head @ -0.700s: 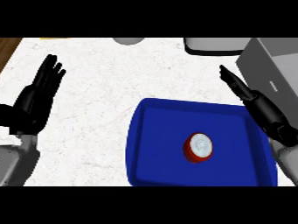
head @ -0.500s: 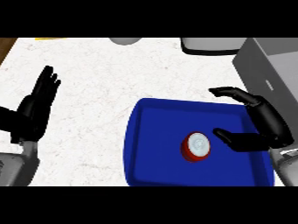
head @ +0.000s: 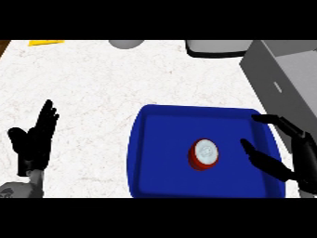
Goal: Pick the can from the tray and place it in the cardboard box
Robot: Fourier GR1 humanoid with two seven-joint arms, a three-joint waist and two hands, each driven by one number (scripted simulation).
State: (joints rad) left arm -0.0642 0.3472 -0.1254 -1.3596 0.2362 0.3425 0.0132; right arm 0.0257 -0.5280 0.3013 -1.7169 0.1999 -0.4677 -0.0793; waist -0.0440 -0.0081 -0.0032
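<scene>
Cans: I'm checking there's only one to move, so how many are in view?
1. The red can stands upright in the middle of the blue tray, beside the right hand.

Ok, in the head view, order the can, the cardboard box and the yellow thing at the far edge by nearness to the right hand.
From the right hand:
1. Can, just to its left, upright on the blue tray.
2. Cardboard box, beyond it at the counter's right.
3. Yellow thing, far left corner.

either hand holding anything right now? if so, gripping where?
Nothing held. Right hand is open beside the can, not touching it; left hand rests open at the view's left.
</scene>
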